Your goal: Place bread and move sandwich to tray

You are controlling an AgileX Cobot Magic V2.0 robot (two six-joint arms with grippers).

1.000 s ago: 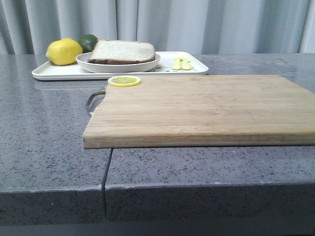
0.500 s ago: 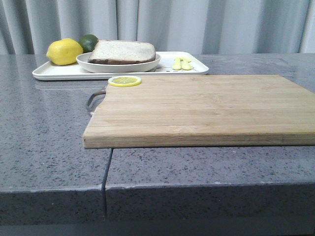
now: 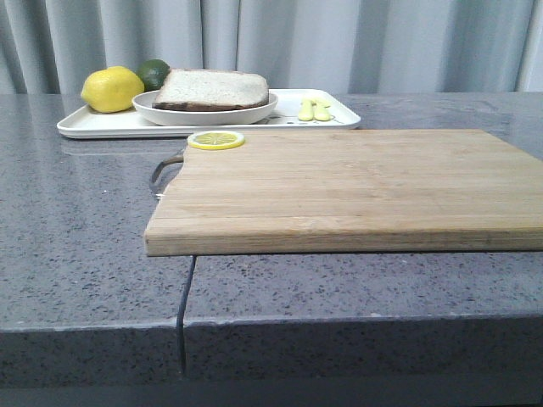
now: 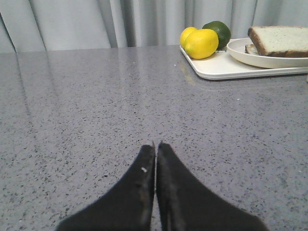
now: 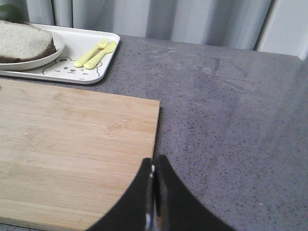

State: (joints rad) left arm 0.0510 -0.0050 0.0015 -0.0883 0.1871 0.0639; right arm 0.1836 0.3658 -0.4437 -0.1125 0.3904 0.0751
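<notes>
The sandwich sits on a round white plate (image 3: 204,114) on the white tray (image 3: 102,125) at the back left. Its top is the thick bread (image 3: 212,87) slice with a dark crust; a lower slice edge shows beneath it in the left wrist view (image 4: 250,48). No egg shows. My left gripper (image 4: 156,144) is shut and empty over bare table, well short of the tray (image 4: 226,71). My right gripper (image 5: 153,160) is shut and empty above the right edge of the wooden cutting board (image 5: 72,144). Neither gripper shows in the front view.
The cutting board (image 3: 356,182) lies mid-table with a lemon slice (image 3: 215,140) at its far left corner and a handle (image 3: 163,174) on its left. On the tray are a lemon (image 3: 112,89), a lime (image 3: 153,72) and a yellow fork and spoon (image 3: 314,109).
</notes>
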